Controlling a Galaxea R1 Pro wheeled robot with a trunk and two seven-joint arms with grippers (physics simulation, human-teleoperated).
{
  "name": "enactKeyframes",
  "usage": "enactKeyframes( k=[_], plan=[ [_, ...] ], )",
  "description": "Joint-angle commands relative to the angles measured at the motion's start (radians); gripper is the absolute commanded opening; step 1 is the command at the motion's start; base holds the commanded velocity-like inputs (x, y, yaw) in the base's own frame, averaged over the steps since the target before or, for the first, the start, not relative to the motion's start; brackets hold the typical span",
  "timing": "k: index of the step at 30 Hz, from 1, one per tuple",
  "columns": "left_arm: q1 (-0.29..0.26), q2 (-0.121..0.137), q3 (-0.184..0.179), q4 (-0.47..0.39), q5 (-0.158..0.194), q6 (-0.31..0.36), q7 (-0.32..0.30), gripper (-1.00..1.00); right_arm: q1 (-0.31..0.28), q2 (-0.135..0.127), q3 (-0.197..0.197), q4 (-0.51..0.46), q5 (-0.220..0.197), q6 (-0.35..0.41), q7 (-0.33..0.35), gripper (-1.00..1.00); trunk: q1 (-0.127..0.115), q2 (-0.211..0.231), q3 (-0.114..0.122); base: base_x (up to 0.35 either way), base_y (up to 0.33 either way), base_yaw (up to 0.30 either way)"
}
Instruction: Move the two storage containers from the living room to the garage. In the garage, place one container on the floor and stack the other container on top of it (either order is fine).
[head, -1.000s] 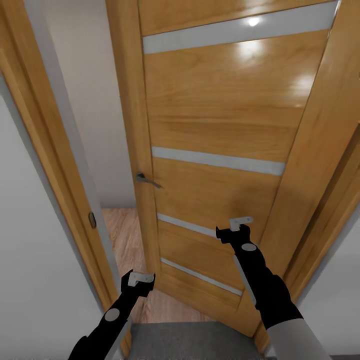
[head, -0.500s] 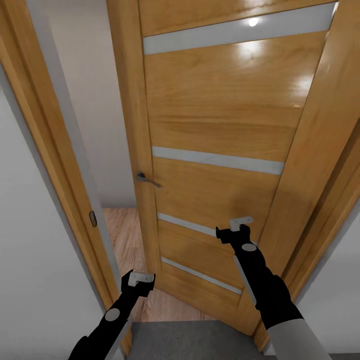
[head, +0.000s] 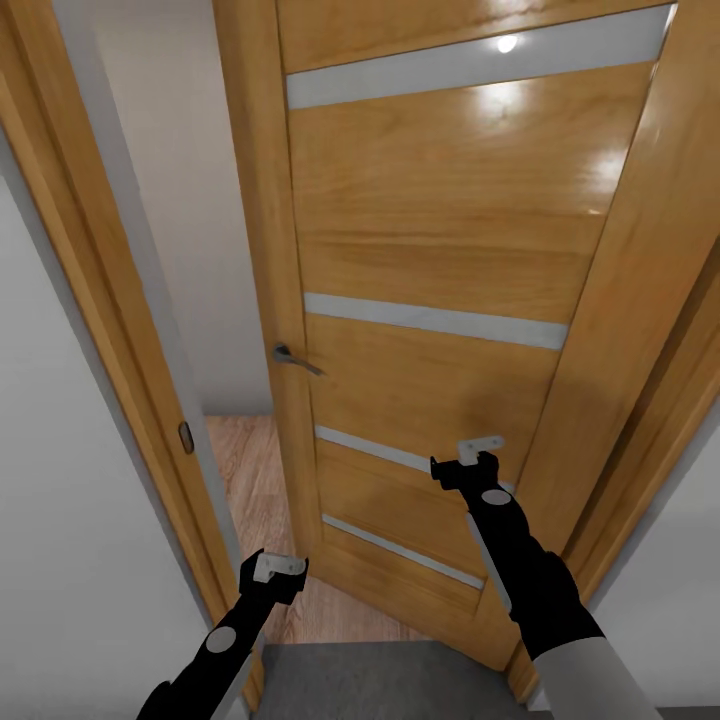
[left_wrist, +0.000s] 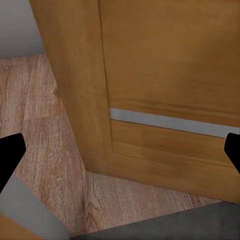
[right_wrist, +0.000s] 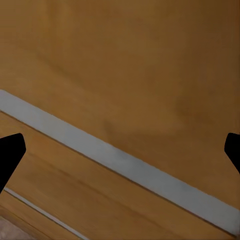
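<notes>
Close up against a wooden door (head: 430, 250) with grey stripes, ajar in its frame (head: 120, 330); small dark handle (head: 292, 357) on its edge. Through the gap, light wood-plank floor (head: 245, 470); underfoot, dark grey concrete floor (head: 380, 680). Left gripper (head: 277, 567) low by the door's bottom corner, fingers spread wide, empty. Right gripper (head: 470, 455) raised just before the door panel, likewise wide open, holding nothing. No telling where the storage containers are.
</notes>
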Motion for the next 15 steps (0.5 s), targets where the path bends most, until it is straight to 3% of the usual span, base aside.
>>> enactKeyframes(
  k=[1, 15],
  plan=[
    [-0.001, 0.001, -0.003, 0.000, 0.005, -0.003, 0.004, 1.00, -0.001, 0.000, 0.001, -0.001, 0.010, 0.007, -0.001, 1.00, 0.000, -0.001, -0.001, 0.000, 0.000, 0.000],
    [0.000, 0.001, -0.004, -0.005, 0.005, 0.000, 0.007, 1.00, -0.003, -0.001, 0.002, -0.001, 0.011, 0.010, 0.001, 1.00, 0.000, -0.001, -0.001, 0.000, 0.000, 0.000]
  ],
)
